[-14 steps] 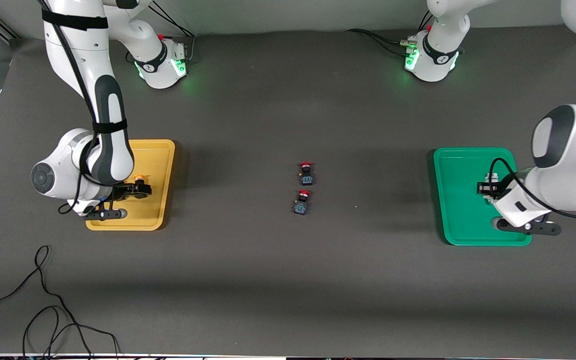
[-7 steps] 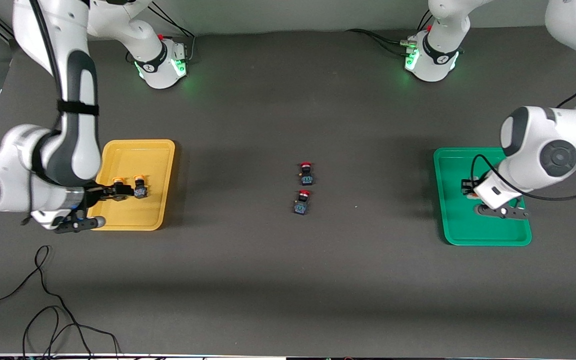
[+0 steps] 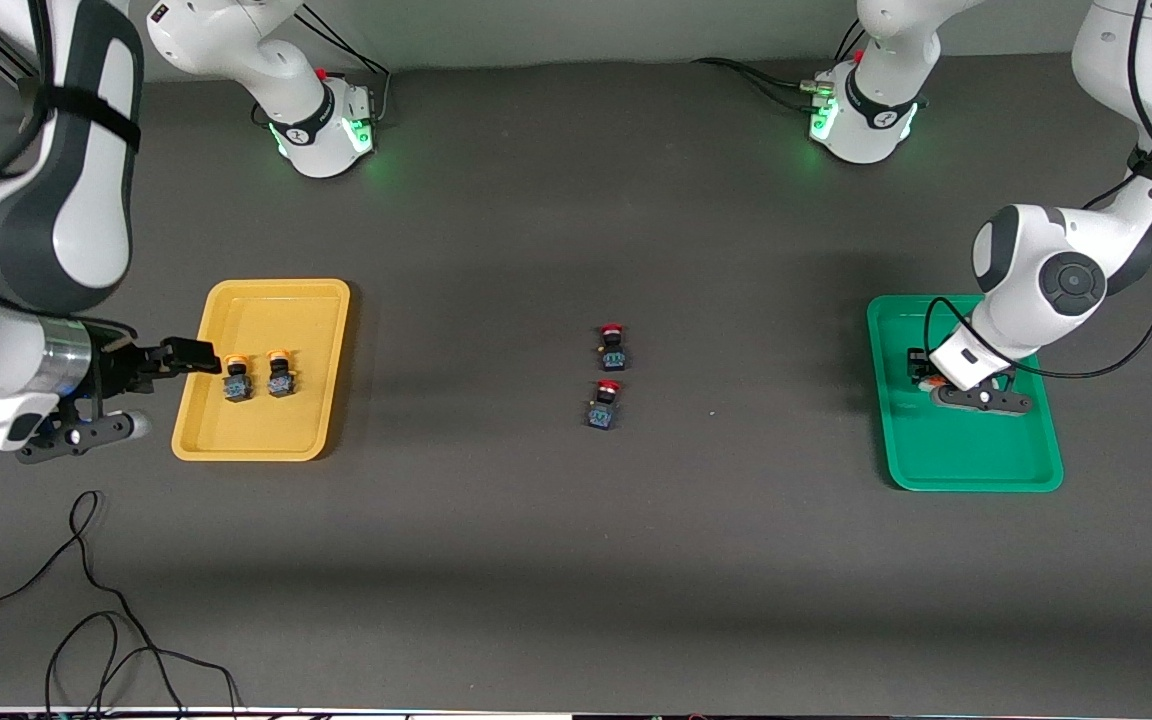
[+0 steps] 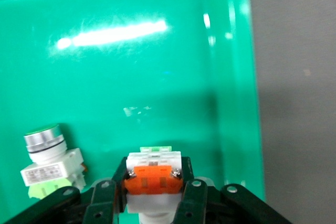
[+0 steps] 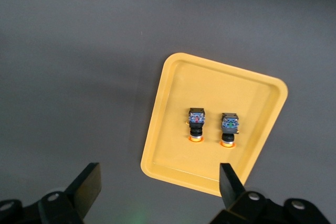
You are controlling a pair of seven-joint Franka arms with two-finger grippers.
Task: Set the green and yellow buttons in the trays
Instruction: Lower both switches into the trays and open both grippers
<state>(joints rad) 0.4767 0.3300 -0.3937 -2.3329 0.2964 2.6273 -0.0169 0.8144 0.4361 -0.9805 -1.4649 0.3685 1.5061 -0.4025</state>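
Two yellow buttons (image 3: 237, 381) (image 3: 280, 375) stand side by side in the yellow tray (image 3: 286, 310); the right wrist view shows both buttons (image 5: 195, 124) (image 5: 229, 127) in that tray (image 5: 173, 156). My right gripper (image 3: 184, 354) (image 5: 159, 171) is open and empty, raised over the tray's rim at the right arm's end. My left gripper (image 3: 921, 372) (image 4: 153, 183) is shut on a whitish button with an orange face (image 4: 153, 174), low over the green tray (image 3: 966, 460) (image 4: 131, 77). A green-capped button (image 4: 50, 158) lies in that tray beside it.
Two red-capped switches (image 3: 613, 346) (image 3: 604, 404) sit mid-table, one nearer the front camera than the other. A black cable (image 3: 86, 620) loops on the table near the front edge at the right arm's end. Both arm bases stand along the table's back edge.
My right gripper has lifted out of the yellow tray toward the right arm's end, leaving a second yellow button there. My left gripper has shifted over the green tray toward mid-table, still gripping its button.
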